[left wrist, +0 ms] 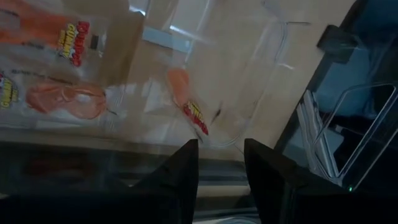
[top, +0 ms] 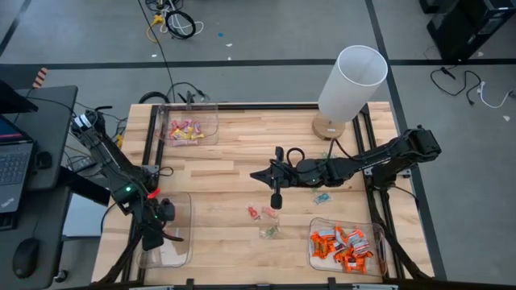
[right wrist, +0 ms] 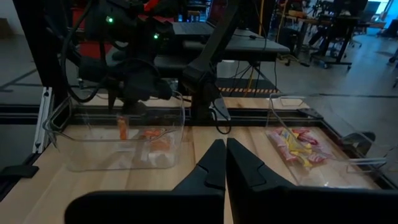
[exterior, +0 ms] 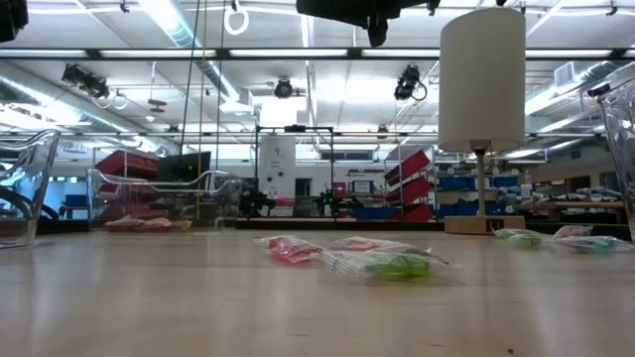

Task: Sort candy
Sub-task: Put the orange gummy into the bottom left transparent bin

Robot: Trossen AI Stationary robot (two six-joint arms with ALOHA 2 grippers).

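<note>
Right gripper point(top: 276, 199), fingers pressed together and empty, hovers mid-table just beyond the loose pale green-and-red wrapped sweets point(top: 268, 231), which lie nearer the table's front edge (the left gripper point(top: 153, 238), fingers parted, hangs over the clear rectangular plastic bin point(top: 184, 256) at the near left). By my judgement the right arm is nearer those sweets.

White lamp point(top: 352, 87), clear bins point(top: 192, 126)

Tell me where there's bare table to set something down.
Bare wood lies between the pink-candy bin and the lamp, and between the left gripper's bin and the loose candies. It's crowded around the right gripper and orange-candy bin.
</note>
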